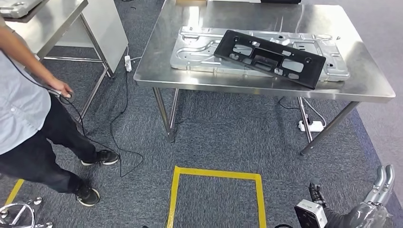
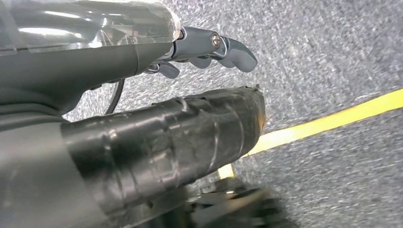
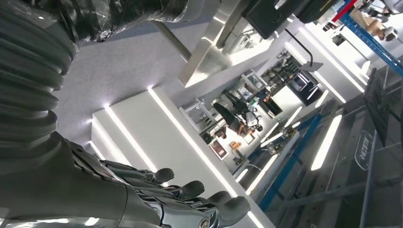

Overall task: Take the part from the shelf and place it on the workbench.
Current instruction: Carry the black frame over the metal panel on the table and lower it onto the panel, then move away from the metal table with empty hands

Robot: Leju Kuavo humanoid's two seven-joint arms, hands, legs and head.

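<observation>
A long black plastic part [image 1: 269, 58] lies at a slant on a silver stamped metal panel [image 1: 199, 54], which lies on the steel workbench [image 1: 157, 71] ahead of me. My right arm hangs low at the lower right, well short of the bench. My right hand [image 3: 190, 199] has its fingers apart and holds nothing. My left hand [image 2: 209, 50] hangs over the grey carpet with its fingers loosely extended and nothing in them. Both hands are far from the black part.
A person [image 1: 23, 109] stands at the left, holding a small device with a cable that trails across the floor. A yellow taped square [image 1: 216, 175] marks the carpet before me. A second steel table [image 1: 57, 19] stands at the upper left. Power strips [image 1: 311, 126] lie under the bench.
</observation>
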